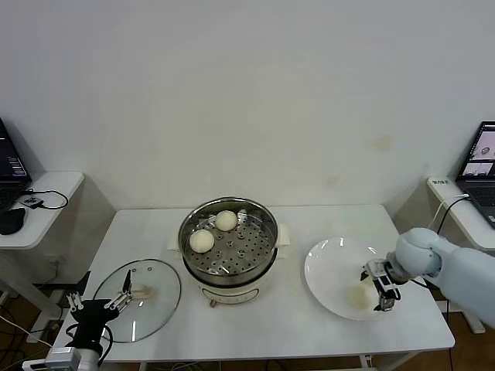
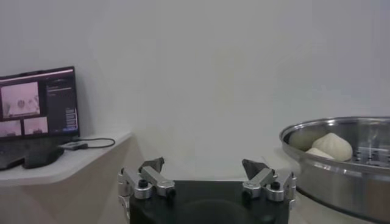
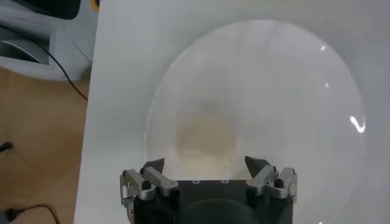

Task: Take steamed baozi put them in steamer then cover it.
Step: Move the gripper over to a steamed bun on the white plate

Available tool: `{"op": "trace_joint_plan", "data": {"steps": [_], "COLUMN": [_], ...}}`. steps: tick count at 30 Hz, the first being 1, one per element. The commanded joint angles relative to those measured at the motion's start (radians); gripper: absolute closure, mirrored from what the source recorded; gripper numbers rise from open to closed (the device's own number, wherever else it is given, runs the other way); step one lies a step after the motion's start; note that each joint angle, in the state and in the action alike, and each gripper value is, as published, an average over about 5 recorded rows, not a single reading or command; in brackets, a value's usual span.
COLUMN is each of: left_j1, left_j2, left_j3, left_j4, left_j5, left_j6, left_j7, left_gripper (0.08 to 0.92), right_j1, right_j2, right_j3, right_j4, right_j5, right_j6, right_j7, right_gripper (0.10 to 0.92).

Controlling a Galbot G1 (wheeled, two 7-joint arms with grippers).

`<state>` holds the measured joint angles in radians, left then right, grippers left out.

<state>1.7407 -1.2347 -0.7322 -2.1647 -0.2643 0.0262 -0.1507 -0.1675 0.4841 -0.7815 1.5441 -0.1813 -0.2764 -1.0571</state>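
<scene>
The steamer stands mid-table with two steamed baozi on its tray, well apart from both sets of fingers. The cover lies flat beside it, its handle well below the left gripper, whose fingers are spread wide and hold nothing. The right gripper hangs over the white plate, fingers wide, a baozi just beyond the tips, not gripped.

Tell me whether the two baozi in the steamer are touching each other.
Apart. The head view shows one baozi and the other baozi on the steamer tray, with perforated metal visible between them.
</scene>
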Motion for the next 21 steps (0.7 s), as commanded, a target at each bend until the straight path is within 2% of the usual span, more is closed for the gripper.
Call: {"op": "trace_joint_plan", "data": {"steps": [1,21], "left_j1": [-0.001,-0.005], "left_j2": [0.0,-0.003], "left_j3": [0.001,0.004], "left_j4": [0.001,0.0], "left_j5": [0.0,0.0], "left_j6": [-0.001,-0.002], "left_j7": [0.0,-0.001], "left_gripper": [0.177,0.177], "right_j1": [-0.051,-0.011], "right_j2": [0.025,0.025], "right_j3": [0.035,0.036], "right_j4": [-0.029,-0.015], "right_j5": [-0.022,0.003], "right_j6": [-0.001,-0.009], "right_j7": [0.009,-0.01], "right_gripper": [0.225,0.442]}}
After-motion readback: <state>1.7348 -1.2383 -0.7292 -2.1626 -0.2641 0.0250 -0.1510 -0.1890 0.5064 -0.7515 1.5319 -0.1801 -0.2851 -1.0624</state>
